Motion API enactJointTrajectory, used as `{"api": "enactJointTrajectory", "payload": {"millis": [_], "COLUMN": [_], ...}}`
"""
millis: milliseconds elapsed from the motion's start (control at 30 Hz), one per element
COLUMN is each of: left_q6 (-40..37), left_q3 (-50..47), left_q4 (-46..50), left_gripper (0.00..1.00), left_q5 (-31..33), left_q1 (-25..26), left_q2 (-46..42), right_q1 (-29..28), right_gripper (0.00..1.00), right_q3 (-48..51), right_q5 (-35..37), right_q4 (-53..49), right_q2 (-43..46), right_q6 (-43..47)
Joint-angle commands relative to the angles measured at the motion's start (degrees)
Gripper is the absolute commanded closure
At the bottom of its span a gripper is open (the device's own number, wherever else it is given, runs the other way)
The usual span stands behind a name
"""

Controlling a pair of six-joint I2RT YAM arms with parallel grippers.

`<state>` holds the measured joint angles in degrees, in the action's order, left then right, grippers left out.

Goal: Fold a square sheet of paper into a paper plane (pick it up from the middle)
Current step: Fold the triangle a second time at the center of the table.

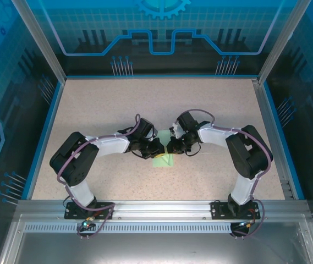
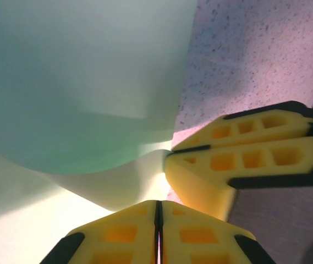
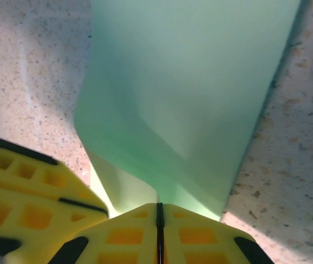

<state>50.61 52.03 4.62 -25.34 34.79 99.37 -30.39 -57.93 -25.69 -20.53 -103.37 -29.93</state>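
Note:
The square sheet of paper is pale mint green and lies at the table's middle, mostly hidden under the two wrists. My left gripper and right gripper meet tip to tip over it. In the left wrist view the paper curls up in a bend ahead of my nearly shut left gripper, whose tips pinch its edge; the right gripper's fingers sit just to the right, pressed together. In the right wrist view the paper rises from my shut right gripper, with the left gripper's fingers at lower left.
The speckled beige table is framed by a blue rim and clear walls. A metal rail at the near edge carries both arm bases.

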Motion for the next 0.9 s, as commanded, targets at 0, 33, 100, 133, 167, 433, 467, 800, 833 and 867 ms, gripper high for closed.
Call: {"api": "enactJointTrajectory", "payload": {"millis": [0,33,100,133,167,433,467,800,833,867], "left_q6": [-1.3,-1.4,-1.4,-1.4,-1.5,-1.6,-1.7,-2.1,-2.1,-2.1], "left_q3": [2.1,2.3,2.6,2.7,2.8,3.7,3.9,4.6,4.6,4.6], "left_q4": [-0.4,-0.4,-0.4,-0.5,-0.6,-0.6,-0.6,-0.1,0.0,0.0], "left_gripper": [0.89,0.89,0.89,0.89,0.89,0.89,0.89,0.90,0.90,0.90], "left_q5": [-1.2,-1.3,-1.5,-1.5,-1.5,-1.8,-1.9,-1.8,-1.8,-1.8], "left_q1": [0.5,0.5,0.5,0.5,0.5,0.5,0.5,0.5,0.5,0.5], "left_q2": [0.0,0.2,0.7,0.9,1.3,3.0,3.2,4.5,4.7,4.8], "right_q1": [-0.7,-0.7,-0.6,-0.7,-0.6,-0.5,-0.5,-0.3,-0.4,-0.4], "right_gripper": [0.91,0.91,0.91,0.91,0.91,0.90,0.90,0.90,0.90,0.90], "right_q3": [-1.5,-1.6,-1.9,-2.1,-2.3,-3.7,-3.7,-4.1,-4.3,-4.4], "right_q5": [2.1,2.4,3.0,3.2,3.2,4.1,4.1,5.9,6.0,6.2], "right_q4": [-1.4,-1.4,-1.6,-1.6,-1.7,-2.3,-2.4,-3.0,-3.2,-3.3], "right_q2": [-0.9,-1.0,-1.2,-1.3,-1.5,-2.4,-2.5,-2.8,-3.0,-3.0], "right_q6": [1.1,1.0,1.3,1.5,1.6,2.6,2.5,2.6,2.6,2.7]}}
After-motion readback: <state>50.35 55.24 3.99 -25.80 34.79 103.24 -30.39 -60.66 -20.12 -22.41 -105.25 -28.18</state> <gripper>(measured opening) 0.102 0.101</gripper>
